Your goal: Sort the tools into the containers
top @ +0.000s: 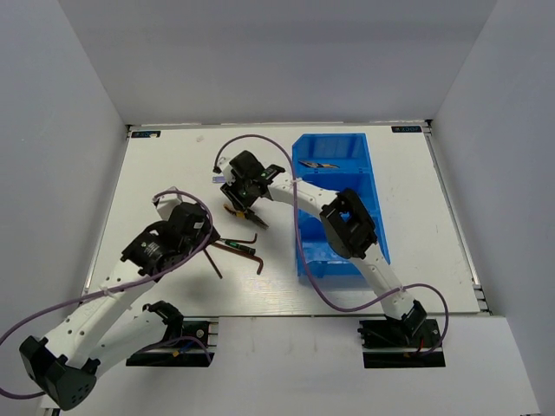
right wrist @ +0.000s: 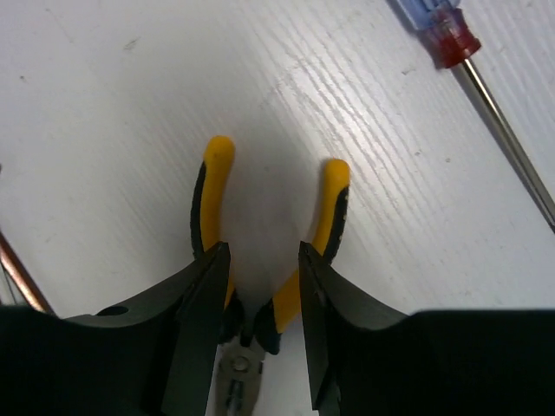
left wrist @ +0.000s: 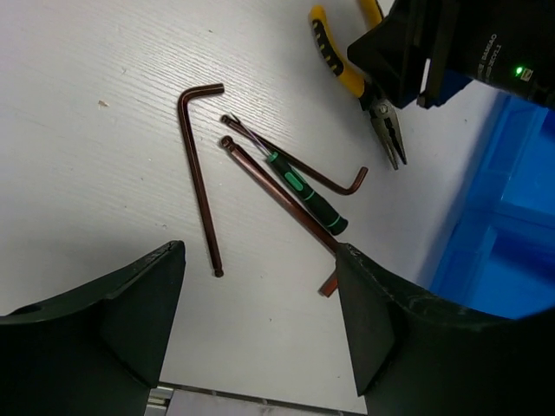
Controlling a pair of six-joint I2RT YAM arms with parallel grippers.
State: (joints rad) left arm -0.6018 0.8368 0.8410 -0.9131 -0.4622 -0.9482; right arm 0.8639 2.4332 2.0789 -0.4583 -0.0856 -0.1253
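Bearing surface: white table [top: 173, 165]; grey walls [top: 260, 52].
Left gripper [left wrist: 260, 260]: fingers apart.
Right gripper [right wrist: 262, 251]: clamps pliers [right wrist: 214, 182].
Top view only: tool [top: 317, 164] in bin's [top: 329, 139] upper compartment.

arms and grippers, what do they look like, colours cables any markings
Both arms, left arm and right arm, have white links with black joint housings on black bases. A purple cable loops along each. The left gripper and right gripper have matte black fingers; the right gripper's body carries white lettering and a lit green light.
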